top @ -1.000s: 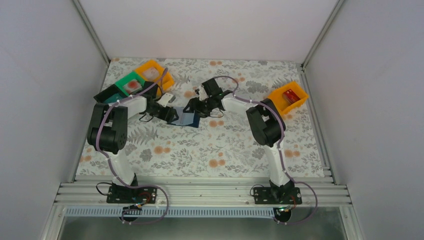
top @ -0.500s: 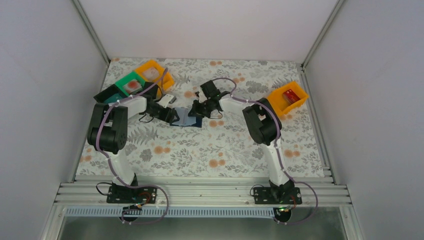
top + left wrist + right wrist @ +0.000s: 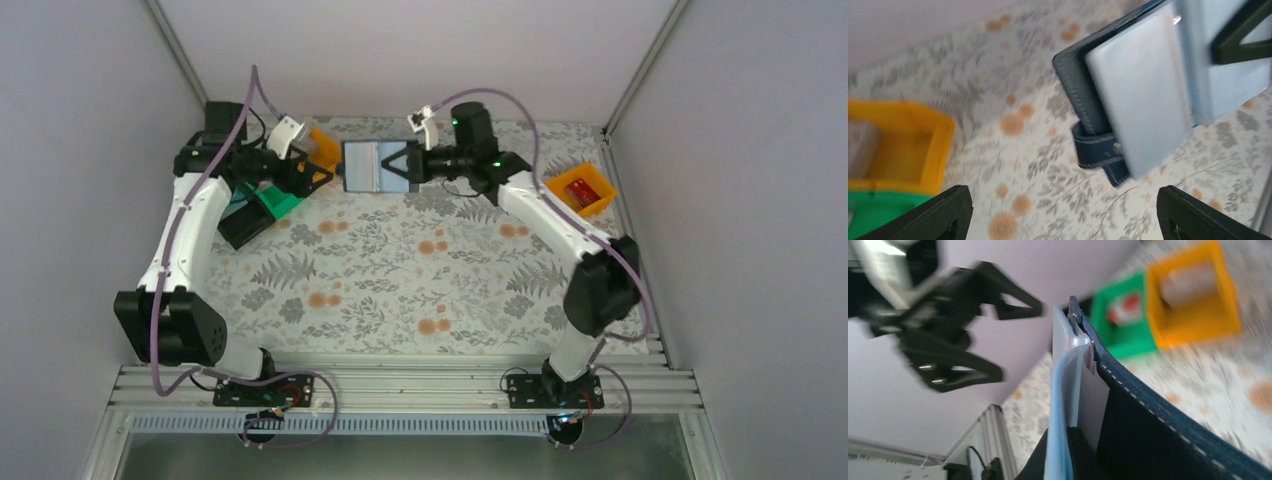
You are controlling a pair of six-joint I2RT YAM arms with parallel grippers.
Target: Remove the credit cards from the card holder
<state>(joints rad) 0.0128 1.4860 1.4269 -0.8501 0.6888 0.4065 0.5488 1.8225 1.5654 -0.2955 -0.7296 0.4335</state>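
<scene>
Robot arm lifts wallet over floral table (image 3: 430, 285): the right gripper (image 3: 400, 165) is clamped on the card holder (image 3: 362, 167), holding the dark navy bifold open in the air above the table's far side, its pale blue inner face turned up toward the overhead camera. One black finger (image 3: 1220, 50) presses on the holder's right half. The other half juts free toward the left gripper (image 3: 303, 167).

That left gripper hangs just beside the holder's free edge without touching it, its fingers (image 3: 943, 215) spread wide with nothing between them. From its wrist camera the holder fills the upper right of the view, and a short navy snap strap (image 3: 1098, 150) sticks out from the wallet's back.

Seen edge on from the right wrist, thin pale credit cards (image 3: 1093, 400) sit tucked between the light blue pocket and the navy cover (blur hides how many there are).

At the far left of the table three bins stand close together. The orange bin (image 3: 324, 148) is partly hidden behind the left gripper, with the green bin (image 3: 272, 203) next to it and the black bin (image 3: 238, 226) nearest the arm bases. In the right wrist view a pale card with a reddish blotch (image 3: 1123, 310) lies in the green bin, and something pale and blurred lies in the orange one.

A second orange bin (image 3: 560, 188) sits near the table's far right edge, well apart from both grippers, with a small red object (image 3: 582, 189) inside.
</scene>
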